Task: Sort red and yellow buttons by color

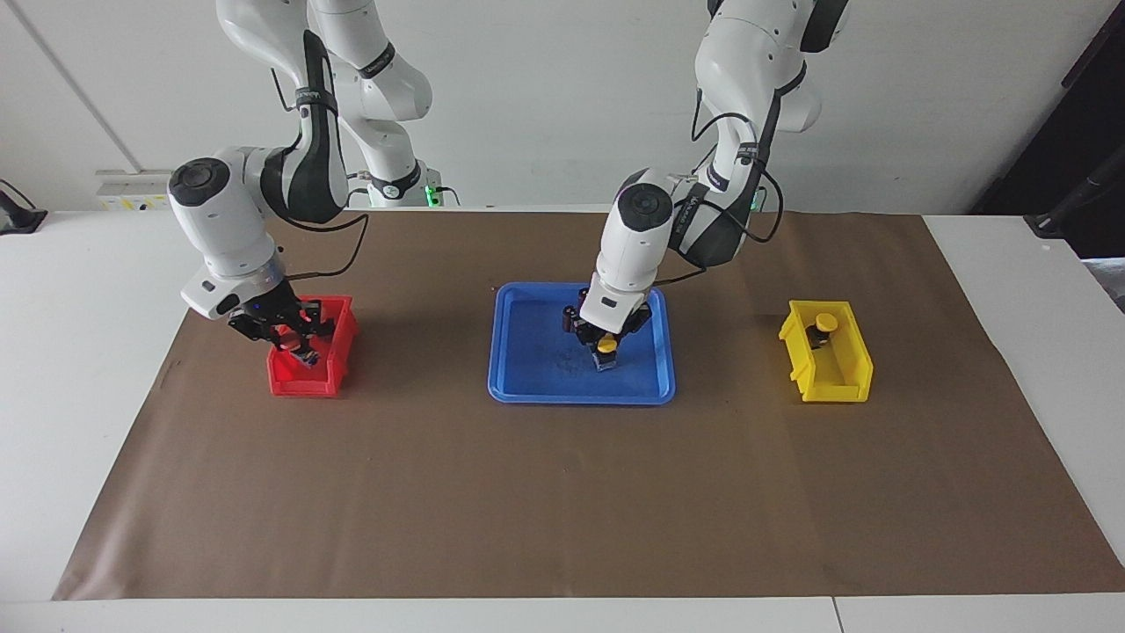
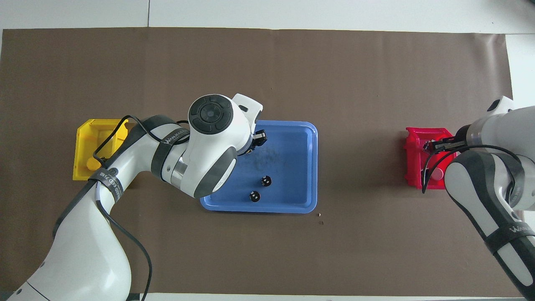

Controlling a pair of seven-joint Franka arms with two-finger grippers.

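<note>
Brown paper mat (image 1: 562, 492) covers most of the table, and its bare front strip lies closest in the facing view. Clock directions below are read in the facing view.

Blue tray (image 1: 527, 374) sits mid-mat. Red bin (image 1: 303, 382) is at 9 o'clock from the tray, toward the R arm's end. Yellow bin (image 1: 839, 387) is at 3 o'clock from the tray, toward the L arm's end.

L gripper (image 1: 605, 356) is down inside the tray, approx. at 4 to 5 o'clock from the tray's centre. Its fingers are closed in on the held yellow button (image 1: 606, 345), one each side of the black base, w/ the yellow cap showing between them. Can't tell whether the base rests on the tray floor or is just off it.

Binned yellow button (image 1: 824, 323) stands upright in the yellow bin, at its 12 o'clock end.

R gripper (image 1: 299, 347) is dipped into the red bin, pointing almost straight down. How wide it is and whether it has hold of anything: can't tell. Overhead view shows a pale-red round cap (image 2: 437, 173) on the red bin's floor beside that gripper.

First dark cylinder (image 2: 266, 181) and second dark cylinder (image 2: 254, 196) stand in the tray close together but apart, nearer the robots than the L gripper.
</note>
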